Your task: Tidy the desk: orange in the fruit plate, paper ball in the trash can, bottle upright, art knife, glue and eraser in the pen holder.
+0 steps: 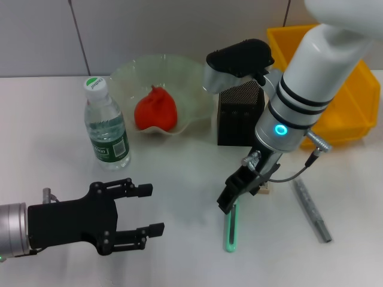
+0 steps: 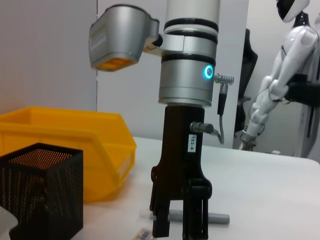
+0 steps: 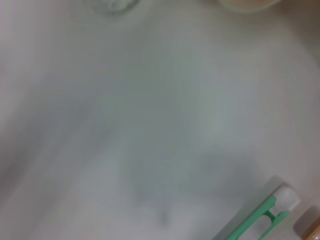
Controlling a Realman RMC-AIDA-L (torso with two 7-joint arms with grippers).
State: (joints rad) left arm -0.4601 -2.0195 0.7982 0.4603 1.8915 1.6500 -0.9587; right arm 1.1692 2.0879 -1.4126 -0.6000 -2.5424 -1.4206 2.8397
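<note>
Nearest, the left pincer [image 1: 149,209] hovers low over the tabletop [image 1: 179,251], fingers spread, gripping nothing. The right pincer [image 1: 230,200] sits right at the green art knife's [image 1: 231,230] top end; it's not clenched. A grey glue stick [image 1: 311,210] lies beside. Further back: upright bottle [image 1: 106,124], pen holder [image 1: 239,116], orange [image 1: 155,110] in the fruit plate [image 1: 197,78].

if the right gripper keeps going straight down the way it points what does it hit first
Most likely the green-and-white art knife lying flat on the white desk: the right gripper points down just above its upper end. Depth is unclear, so it may meet bare desk beside it.
</note>
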